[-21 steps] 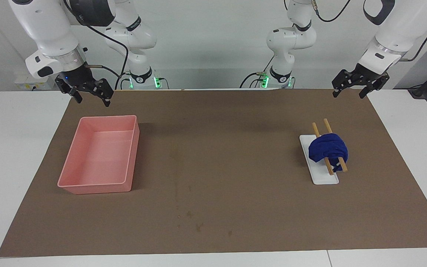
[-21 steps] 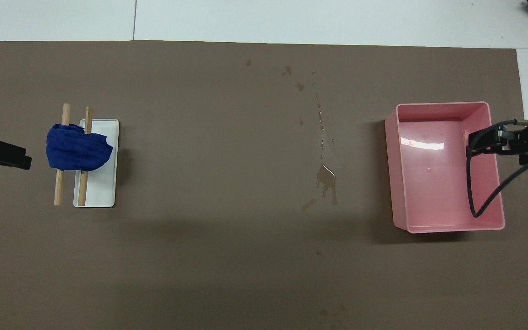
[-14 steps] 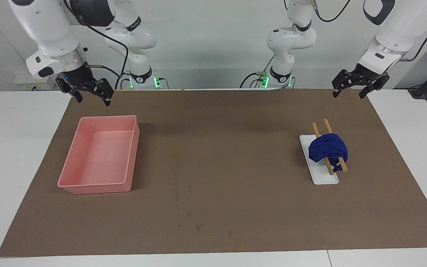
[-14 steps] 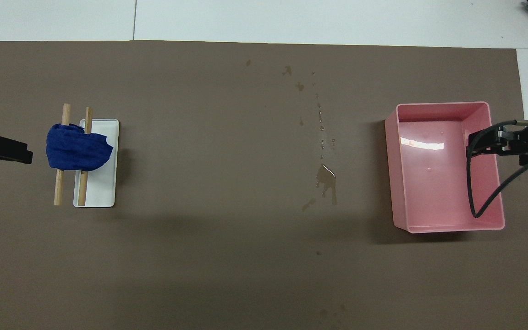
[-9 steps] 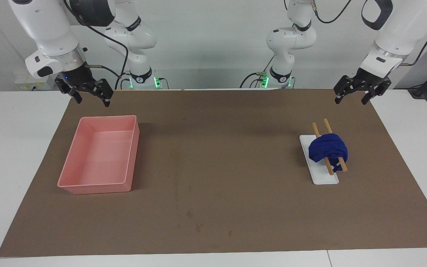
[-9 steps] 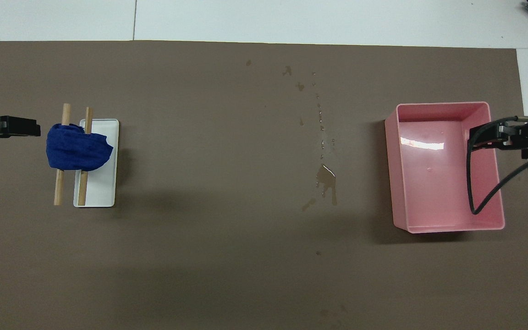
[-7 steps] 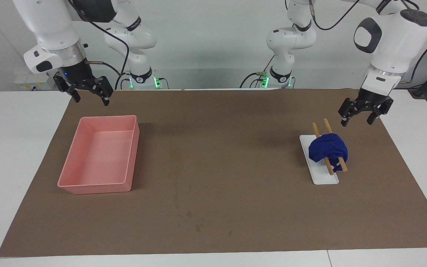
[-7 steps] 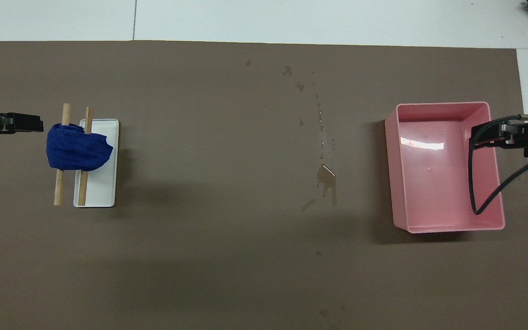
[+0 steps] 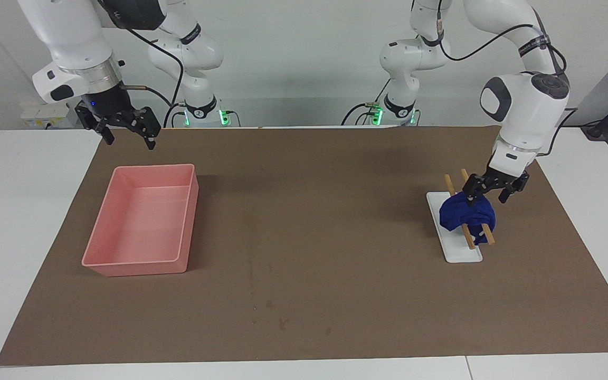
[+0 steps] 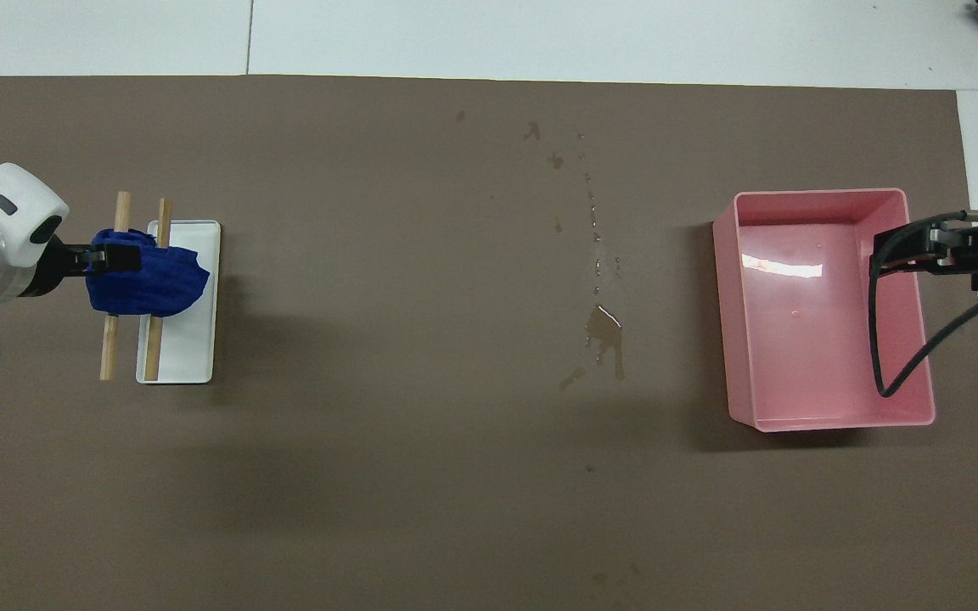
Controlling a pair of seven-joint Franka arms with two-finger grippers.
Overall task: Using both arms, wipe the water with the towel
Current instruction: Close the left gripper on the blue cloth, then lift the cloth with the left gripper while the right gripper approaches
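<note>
The towel [image 9: 466, 214] [image 10: 147, 281] lies bunched in a lump over two wooden sticks [image 9: 481, 230] [image 10: 108, 348], which are held up above a small white base [image 9: 461, 249] [image 10: 186, 350] toward the left arm's end of the table. The left gripper [image 9: 492, 192] [image 10: 107, 258] hangs just over the edge of the towel toward the left arm's end of the table, its jaws apart and empty; whether a fingertip touches the cloth cannot be told. Near the middle of the brown mat [image 9: 314, 221] [image 10: 370, 424] sits a small puddle of water [image 10: 604, 331], with a trail of drops running farther from the robots. Toward the right arm's end stands a pink bin [image 9: 143, 221] [image 10: 803, 407]. The right gripper [image 9: 127, 134] [image 10: 913, 255] waits high over the bin's edge, jaws apart, holding nothing.
</note>
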